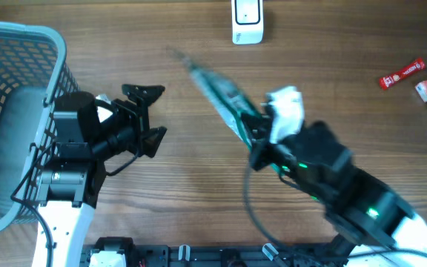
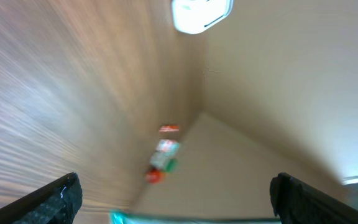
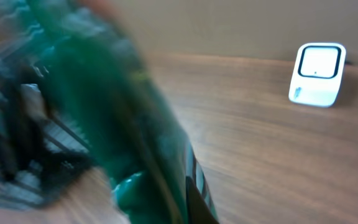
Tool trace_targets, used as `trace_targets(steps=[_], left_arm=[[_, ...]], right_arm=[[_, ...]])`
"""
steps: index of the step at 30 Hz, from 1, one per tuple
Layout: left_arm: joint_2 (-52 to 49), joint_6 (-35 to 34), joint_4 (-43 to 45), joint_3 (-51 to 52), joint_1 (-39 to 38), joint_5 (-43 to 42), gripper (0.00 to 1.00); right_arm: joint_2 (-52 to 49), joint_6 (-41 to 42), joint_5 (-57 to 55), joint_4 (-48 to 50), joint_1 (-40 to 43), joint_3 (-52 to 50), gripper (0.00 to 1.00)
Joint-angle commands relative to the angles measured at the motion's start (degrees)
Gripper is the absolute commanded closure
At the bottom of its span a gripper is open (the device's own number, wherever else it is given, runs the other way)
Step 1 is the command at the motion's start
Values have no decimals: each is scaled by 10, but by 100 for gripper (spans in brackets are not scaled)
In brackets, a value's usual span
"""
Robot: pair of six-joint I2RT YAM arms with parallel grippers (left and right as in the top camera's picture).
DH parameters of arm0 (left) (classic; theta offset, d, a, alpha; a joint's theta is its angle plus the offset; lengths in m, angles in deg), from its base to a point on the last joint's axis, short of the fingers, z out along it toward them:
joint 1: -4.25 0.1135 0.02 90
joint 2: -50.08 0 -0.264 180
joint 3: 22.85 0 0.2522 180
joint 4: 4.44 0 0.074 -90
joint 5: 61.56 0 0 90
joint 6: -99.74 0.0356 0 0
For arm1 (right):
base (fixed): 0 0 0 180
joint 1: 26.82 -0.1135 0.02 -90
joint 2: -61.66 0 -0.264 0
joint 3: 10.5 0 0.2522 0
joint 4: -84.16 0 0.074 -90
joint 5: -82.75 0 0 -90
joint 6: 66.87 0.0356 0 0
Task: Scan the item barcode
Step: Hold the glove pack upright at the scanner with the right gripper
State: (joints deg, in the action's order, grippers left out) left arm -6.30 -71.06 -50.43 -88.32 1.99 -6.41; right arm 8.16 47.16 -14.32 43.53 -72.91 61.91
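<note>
Left gripper (image 1: 153,113): wide open, empty.
Right gripper (image 1: 262,126): clamped on green packet (image 1: 215,89).
Scanner (image 1: 247,21): far edge of table (image 1: 199,193).

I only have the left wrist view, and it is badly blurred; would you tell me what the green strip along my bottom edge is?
Observer: It is a long green packet; the right gripper is shut on the end nearest the robot.
Operator: Thank you. Where does its free end point, relative to the scanner?
Observer: It points toward the far left, and the white scanner stands at the far edge, to the right of that tip.
Operator: Is there anything further left that I cannot see?
Observer: Yes, a pale blue mesh basket stands at the table's left edge.
</note>
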Motion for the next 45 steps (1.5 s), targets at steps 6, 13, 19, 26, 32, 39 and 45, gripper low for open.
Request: trace_targets(steps=[6, 13, 19, 26, 32, 39, 45], left_arm=[[2, 290, -234, -4, -15, 174, 0], [12, 432, -204, -4, -150, 235, 0], [12, 476, -210, -4, -294, 455, 0], [12, 476, -212, -4, -369, 553, 0], [12, 476, -214, -4, -369, 553, 0], [12, 476, -214, -4, -369, 553, 0], [12, 476, -214, -4, -369, 553, 0]], right_arm=[[103, 326, 255, -81, 95, 13, 96], [108, 363, 394, -72, 153, 13, 96], [108, 334, 435, -60, 153, 13, 96], [108, 440, 559, 47, 175, 13, 96], [108, 485, 560, 69, 231, 13, 96], [107, 440, 565, 135, 303, 13, 95], [89, 106, 459, 116, 304, 12, 95]])
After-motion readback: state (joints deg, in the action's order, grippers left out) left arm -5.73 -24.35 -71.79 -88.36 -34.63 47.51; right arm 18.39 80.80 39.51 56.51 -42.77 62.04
